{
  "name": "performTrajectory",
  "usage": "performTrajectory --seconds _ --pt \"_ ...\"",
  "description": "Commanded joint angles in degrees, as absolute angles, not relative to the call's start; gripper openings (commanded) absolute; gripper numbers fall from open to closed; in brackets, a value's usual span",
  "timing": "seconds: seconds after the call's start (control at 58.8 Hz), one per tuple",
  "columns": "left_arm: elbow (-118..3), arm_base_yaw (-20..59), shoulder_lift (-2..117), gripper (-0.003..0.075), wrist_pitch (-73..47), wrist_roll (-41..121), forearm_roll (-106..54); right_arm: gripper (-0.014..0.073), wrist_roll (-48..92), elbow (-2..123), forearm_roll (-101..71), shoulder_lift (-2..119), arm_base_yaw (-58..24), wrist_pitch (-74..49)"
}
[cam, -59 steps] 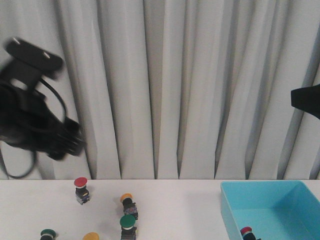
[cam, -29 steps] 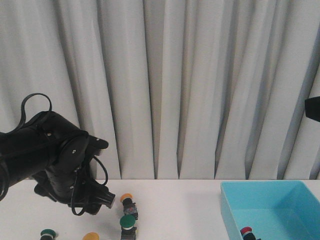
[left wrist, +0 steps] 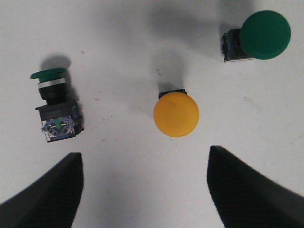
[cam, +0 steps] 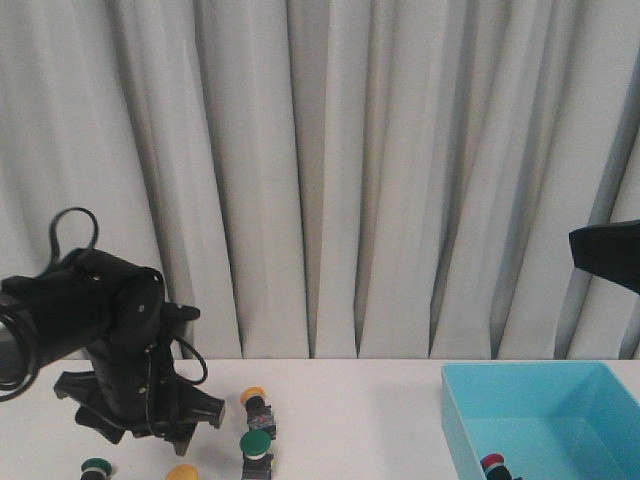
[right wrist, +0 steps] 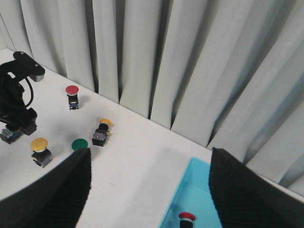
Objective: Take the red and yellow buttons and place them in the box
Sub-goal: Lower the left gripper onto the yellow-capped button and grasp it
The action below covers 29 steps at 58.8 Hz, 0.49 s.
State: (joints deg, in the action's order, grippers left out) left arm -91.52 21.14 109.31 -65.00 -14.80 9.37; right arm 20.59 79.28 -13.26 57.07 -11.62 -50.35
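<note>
Yellow button [left wrist: 176, 114] stands upright on the white table [left wrist: 133, 38], cap up, seen from above in the left wrist view; it sits between the two dark fingers [left wrist: 50, 199] of the left gripper [left wrist: 142, 190], nearer the finger at 4 o'clock, touching neither. Fingers wide apart, nothing held. Same button in the front view [cam: 181, 472] at the bottom edge, just below the left arm [cam: 110, 350], which is low over the table. A green button [left wrist: 264, 35] stands at 1 o'clock from the yellow one, apart from it; a second green button [left wrist: 53, 107] lies on its side at 9 o'clock, well apart. Second yellow button [right wrist: 101, 129] lies tipped over, at 2 o'clock from the first in the right wrist view, with the upright green one [right wrist: 79, 144] between them. Red button [right wrist: 72, 95] stands upright near the curtain [right wrist: 190, 57], at 1 o'clock from the first yellow in that view; hidden behind the left arm in the front view. Box [cam: 560, 410] at the right end of the table, well apart from the loose buttons; another red button [cam: 493, 464] lies inside it near the left wall. Right gripper [right wrist: 147, 190] is high above the table; its two dark fingers [right wrist: 247, 190] spread wide, nothing between them. In the front view only a dark part of the right arm [cam: 605, 255] shows at the right edge.
</note>
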Motion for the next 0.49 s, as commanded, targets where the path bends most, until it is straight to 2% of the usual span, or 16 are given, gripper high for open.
performTrajectory --seconds 0.0,0.476 --pt "-93.12 21.16 108.26 0.0514 -64.02 -13.87 9.22 0.0497 20.27 80.77 -13.35 56.63 -11.78 -46.57" --pt "-93.12 21.35 109.74 0.0514 -59.23 -15.81 10.27 0.0497 20.27 80.77 -13.22 56.63 -11.78 -46.93"
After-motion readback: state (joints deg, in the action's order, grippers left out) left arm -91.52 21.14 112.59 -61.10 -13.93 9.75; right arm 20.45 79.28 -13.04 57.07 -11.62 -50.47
